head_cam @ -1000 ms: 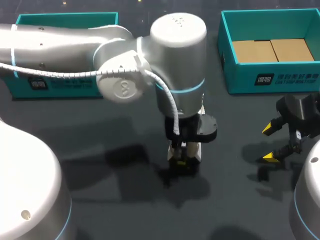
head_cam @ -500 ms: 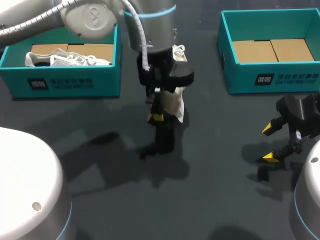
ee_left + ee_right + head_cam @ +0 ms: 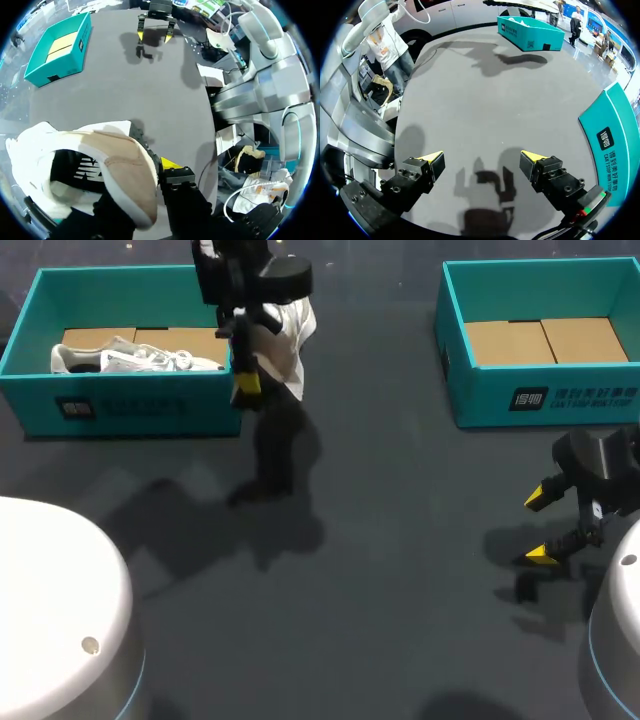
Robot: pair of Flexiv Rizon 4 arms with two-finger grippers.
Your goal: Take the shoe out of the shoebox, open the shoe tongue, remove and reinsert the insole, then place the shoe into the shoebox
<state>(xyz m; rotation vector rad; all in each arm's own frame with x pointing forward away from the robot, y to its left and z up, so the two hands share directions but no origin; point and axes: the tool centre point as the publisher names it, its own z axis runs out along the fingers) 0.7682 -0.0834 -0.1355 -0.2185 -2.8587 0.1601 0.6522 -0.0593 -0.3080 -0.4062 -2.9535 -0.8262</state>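
Up at the top of the head view, left of centre, the left gripper [image 3: 252, 375] has the white shoe [image 3: 285, 332] off the table [image 3: 400, 590]. The shoe hangs heel-down just beside the right wall of the left shoebox [image 3: 130, 405]. From the wrist camera, the fingers are pinched on the tan-lined heel collar, one inside the opening and one outside. That is a narrow hold on a soft edge.

The left shoebox already holds another white sneaker [image 3: 135, 358] along its floor. The right shoebox [image 3: 540, 400], upper right, shows only its cardboard bottom.

The right gripper [image 3: 545, 527] hangs low at the right edge, well apart from everything. Its fingers are spread wide with nothing between them.

It looks to me like the shoe is headed into the left shoebox. To do that well, the heel needs to go over the wall with room to spare, since it is the low end. It should come down on the bare cardboard beside the other sneaker, sole first. The grip shouldn't loosen until the sole is resting, because a shoe held by the collar can swing or slip.
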